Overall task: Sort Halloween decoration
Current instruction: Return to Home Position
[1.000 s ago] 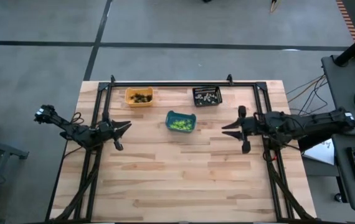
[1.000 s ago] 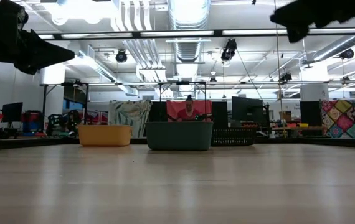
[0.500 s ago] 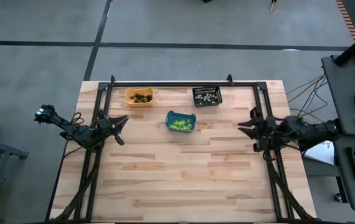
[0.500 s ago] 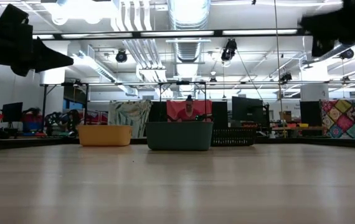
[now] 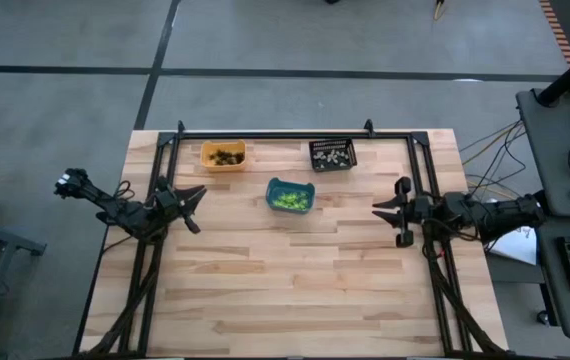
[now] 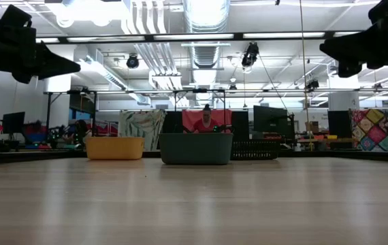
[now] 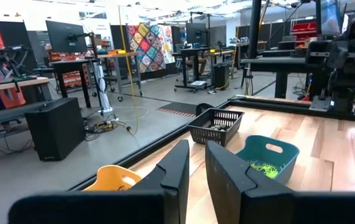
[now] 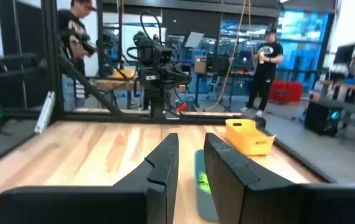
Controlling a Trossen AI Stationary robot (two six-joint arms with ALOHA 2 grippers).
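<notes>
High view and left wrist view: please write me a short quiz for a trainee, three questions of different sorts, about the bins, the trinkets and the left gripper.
1. Which bin holds the lime green trinkets? A) yellow B) teal C) black
2. True or false: the left gripper holds a trinket.
3. Fill in: the pale trinkets lie in the ____ bin.
Key: 1 B, the teal bin. 2 False, nothing is between its fingers. 3 Black, the black bin.

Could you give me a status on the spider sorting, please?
Left tool, right tool: open, empty, at table sides. Black spiders in yellow bin, green in teal bin, pale in black basket. Nothing in the way.
</notes>
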